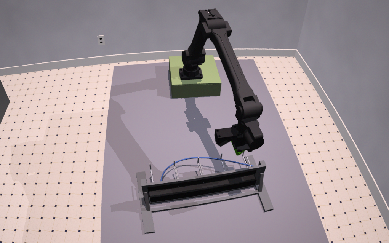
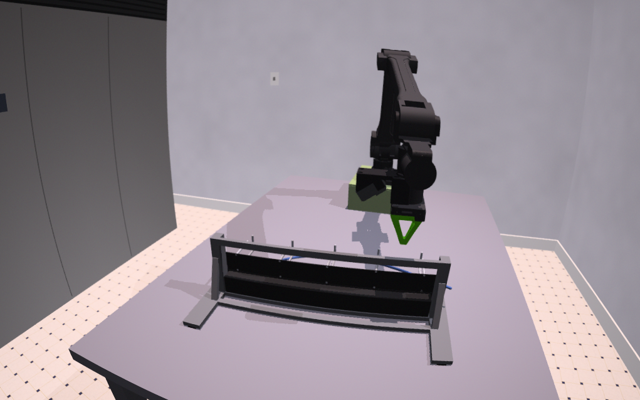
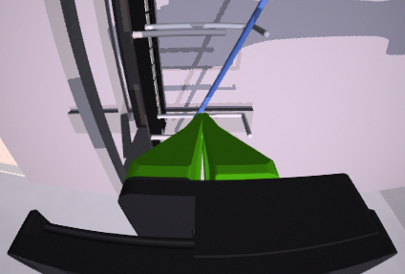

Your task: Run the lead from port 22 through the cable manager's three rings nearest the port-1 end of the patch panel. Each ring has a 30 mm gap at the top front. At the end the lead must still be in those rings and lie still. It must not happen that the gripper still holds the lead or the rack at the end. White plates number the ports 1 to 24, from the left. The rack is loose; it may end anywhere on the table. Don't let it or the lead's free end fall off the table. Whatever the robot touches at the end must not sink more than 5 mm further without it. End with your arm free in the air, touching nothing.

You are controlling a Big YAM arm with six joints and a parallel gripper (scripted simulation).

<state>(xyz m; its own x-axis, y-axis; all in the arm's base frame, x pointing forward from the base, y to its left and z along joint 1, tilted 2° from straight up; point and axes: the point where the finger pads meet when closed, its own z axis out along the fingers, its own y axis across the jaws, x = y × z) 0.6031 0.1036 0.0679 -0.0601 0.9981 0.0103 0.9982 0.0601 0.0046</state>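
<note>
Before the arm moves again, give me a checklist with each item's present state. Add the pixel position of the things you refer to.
1. Gripper (image 1: 238,154) (image 2: 403,242) (image 3: 202,120) shut: ok, fingertips together.
2. Gripper free of the lead (image 1: 210,157) (image 2: 397,269) (image 3: 227,63): ok, the tips are above it with nothing between them.
3. Rack (image 1: 201,176) (image 2: 312,251) (image 3: 135,56) upright on the table (image 1: 147,120) (image 2: 312,358) (image 3: 310,90): ok.
4. Lead's free end (image 2: 449,286) not off the table: ok, just past the rack's end.
5. Lead inside all three required rings: cannot tell.
6. Port numbers readable: not ok, no plate shows its number.
</note>
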